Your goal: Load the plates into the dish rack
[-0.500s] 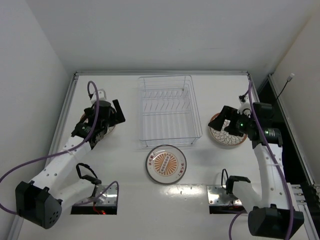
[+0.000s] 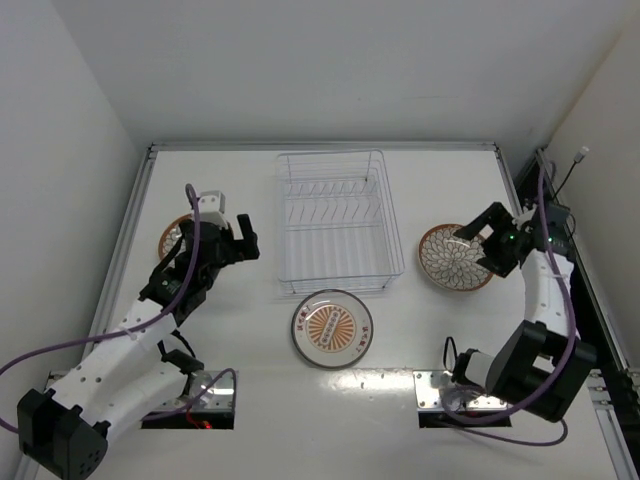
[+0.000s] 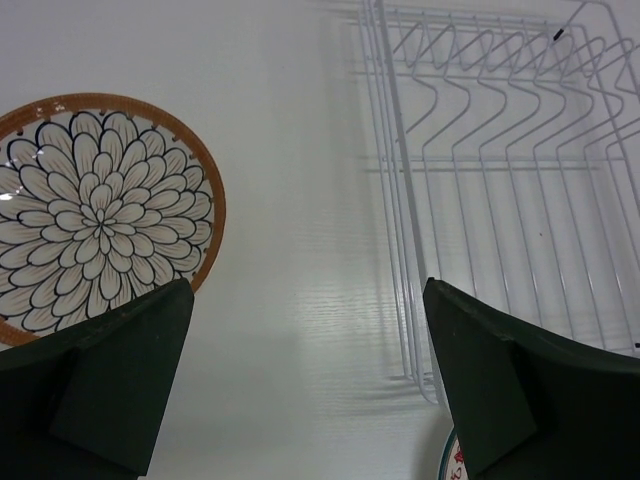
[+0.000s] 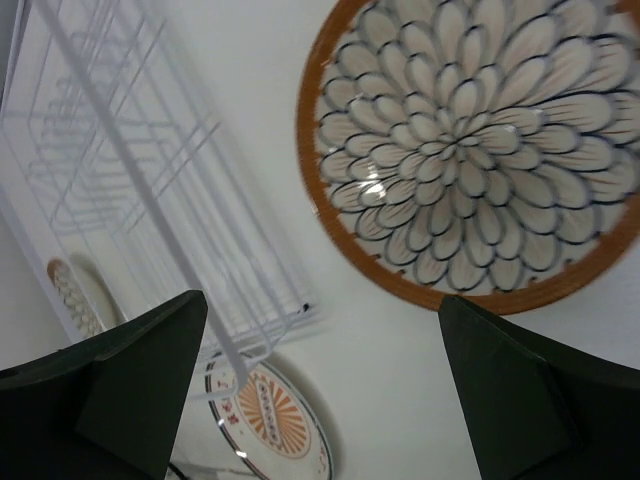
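Note:
The silver-wire dish rack (image 2: 335,218) stands empty at the table's middle. The white sunburst plate (image 2: 333,327) lies flat just in front of it. One brown-rimmed petal plate (image 2: 175,236) lies at the left, partly hidden by my left arm. The other (image 2: 450,258) lies at the right. My left gripper (image 2: 243,239) is open and empty, between the left plate and the rack. In the left wrist view the gripper (image 3: 310,330) hangs over bare table, with the plate (image 3: 95,215) left and the rack (image 3: 500,180) right. My right gripper (image 2: 480,248) is open and empty over the right plate's right edge (image 4: 480,140).
A raised rail (image 2: 320,146) borders the white table at the back and sides. The right wrist view also shows the rack's corner (image 4: 130,180), the sunburst plate (image 4: 270,410) and the far petal plate (image 4: 75,295). White walls close in the space.
My left gripper has moved right, off the left petal plate toward the rack. My right arm has swung right and back, uncovering the right petal plate.

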